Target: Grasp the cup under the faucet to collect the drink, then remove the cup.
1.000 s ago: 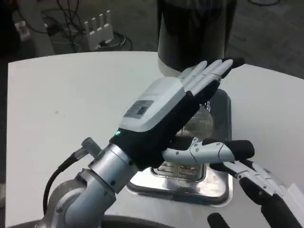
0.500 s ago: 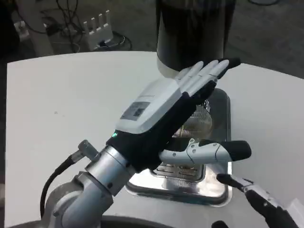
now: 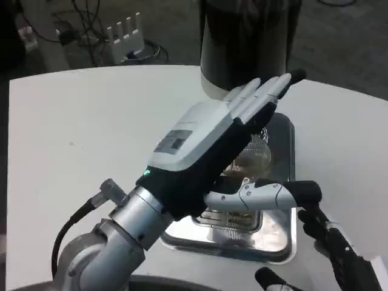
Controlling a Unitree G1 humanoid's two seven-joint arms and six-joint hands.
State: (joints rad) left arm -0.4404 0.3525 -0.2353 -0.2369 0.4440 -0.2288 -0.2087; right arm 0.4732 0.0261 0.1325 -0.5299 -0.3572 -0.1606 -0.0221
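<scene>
A clear cup (image 3: pixel 253 155) stands on the silver drip tray (image 3: pixel 280 235) in front of the black dispenser (image 3: pixel 245 42). My left hand (image 3: pixel 206 142) hovers over and to the left of the cup, hiding most of it. Its fingers (image 3: pixel 267 91) stretch straight toward the dispenser, and its thumb (image 3: pixel 273 194) sticks out to the right across the tray. It holds nothing. My right hand (image 3: pixel 330 251) comes in at the bottom right by the tray's near corner, with dark fingers spread and nothing in them.
The white table (image 3: pixel 79 133) spreads wide to the left. Behind it on the floor lie cables and a white router. The table's edge runs close behind the dispenser.
My right hand has turned at the bottom right, and a dark fingertip still shows near the bottom edge. The left hand has barely shifted over the cup.
</scene>
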